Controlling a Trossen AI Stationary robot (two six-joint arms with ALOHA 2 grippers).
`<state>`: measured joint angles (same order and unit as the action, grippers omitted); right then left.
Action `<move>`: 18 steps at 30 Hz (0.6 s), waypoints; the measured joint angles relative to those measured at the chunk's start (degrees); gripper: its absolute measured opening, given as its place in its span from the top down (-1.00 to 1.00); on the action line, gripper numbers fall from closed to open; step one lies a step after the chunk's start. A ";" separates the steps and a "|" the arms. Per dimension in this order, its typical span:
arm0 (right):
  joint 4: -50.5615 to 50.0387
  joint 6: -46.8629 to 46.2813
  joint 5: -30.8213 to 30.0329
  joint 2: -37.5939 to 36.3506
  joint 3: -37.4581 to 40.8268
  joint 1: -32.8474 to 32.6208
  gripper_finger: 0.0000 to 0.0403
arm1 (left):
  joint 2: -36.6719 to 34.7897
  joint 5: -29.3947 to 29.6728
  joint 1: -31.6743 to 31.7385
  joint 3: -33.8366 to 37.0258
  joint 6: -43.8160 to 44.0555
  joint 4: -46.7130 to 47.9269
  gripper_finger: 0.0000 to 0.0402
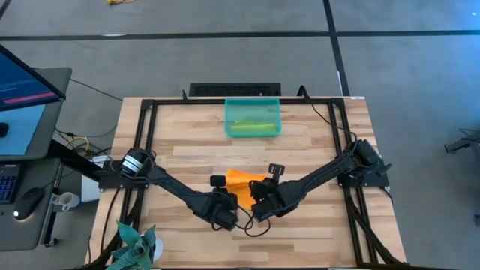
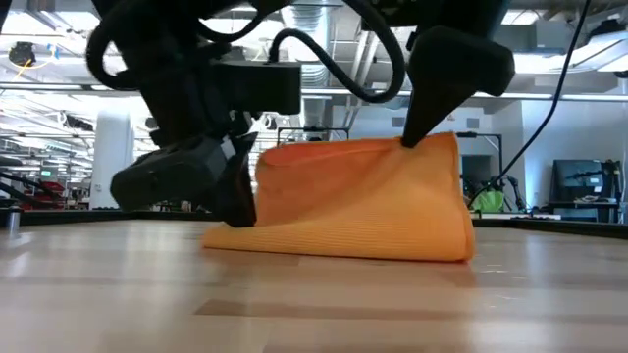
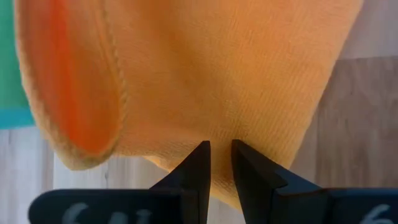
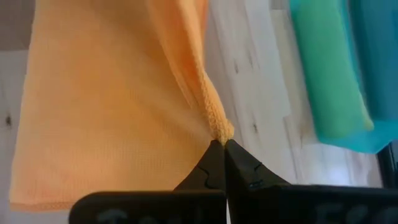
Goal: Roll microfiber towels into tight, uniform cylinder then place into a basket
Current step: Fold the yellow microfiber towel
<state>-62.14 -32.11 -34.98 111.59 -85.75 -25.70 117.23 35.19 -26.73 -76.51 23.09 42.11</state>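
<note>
Two towels: orange (image 1: 241, 184) (right pincer (image 4: 219, 144) pinching), green (image 1: 253, 127) in basket (image 1: 253, 103).

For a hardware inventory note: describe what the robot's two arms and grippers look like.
Both arms are black, slim, jointed links. The left arm carries a silver, ribbed cylindrical joint near its base. Loose black cables loop above the wrists. The left gripper and right gripper each end in two black, wedge-shaped, pointed fingers.

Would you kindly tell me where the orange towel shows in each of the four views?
High view: orange towel at the table's near middle, between both arms.
Low view: centre, lifted at one edge.
Left wrist view: fills the upper frame.
Right wrist view: left half.
Shared landmark: the teal basket, with a strip showing in each wrist view.
</note>
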 joint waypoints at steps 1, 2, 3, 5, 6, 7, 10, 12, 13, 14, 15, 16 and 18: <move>-0.15 -0.60 -0.26 -0.02 -0.01 0.28 0.96 | 0.00 -0.01 -0.28 -0.02 0.92 0.52 0.72; -0.25 -0.82 -0.09 -0.02 -0.01 0.74 0.96 | 0.00 -0.01 -0.51 -0.02 1.52 1.05 0.73; -0.25 -0.88 0.50 0.00 -0.01 1.26 0.96 | 0.00 -0.01 -0.76 -0.02 1.76 1.24 0.73; -0.07 -0.90 2.31 0.05 -0.01 2.24 0.96 | 0.00 0.02 -1.26 -0.04 1.86 1.03 0.74; 0.25 -0.92 3.24 0.15 -0.01 2.70 0.96 | 0.00 0.04 -1.48 -0.04 1.86 1.01 0.75; 0.46 -0.95 4.28 0.25 -0.01 3.17 0.96 | 0.00 0.13 -1.68 -0.09 1.88 1.01 0.75; 1.24 -1.65 6.70 0.27 -0.01 3.84 0.96 | 0.00 3.40 -2.42 -0.73 1.45 0.95 0.75; 1.04 -2.92 8.18 0.27 -0.01 4.14 0.96 | 0.00 6.34 -2.76 -1.38 0.74 1.12 0.75; 0.88 -3.54 8.83 0.27 -0.01 4.32 0.96 | 0.00 7.47 -2.87 -1.68 0.49 1.08 0.75; 0.88 -3.86 9.47 0.27 -0.01 4.54 0.96 | 0.00 8.17 -2.89 -1.99 0.07 0.91 0.75; 0.88 -3.90 9.64 0.27 -0.01 4.74 0.96 | 0.00 8.54 -2.89 -2.26 -0.07 0.88 0.75; 0.90 -3.90 9.64 0.27 0.01 4.88 0.96 | 0.00 8.66 -2.88 -2.37 -0.34 0.77 0.75; 1.18 -3.95 9.38 0.27 0.01 5.12 0.96 | 0.00 8.66 -2.63 -2.38 -0.97 0.19 0.75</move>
<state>-60.96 -36.07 -25.61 111.85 -85.73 -20.58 117.23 43.85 -29.36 -78.89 22.12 42.30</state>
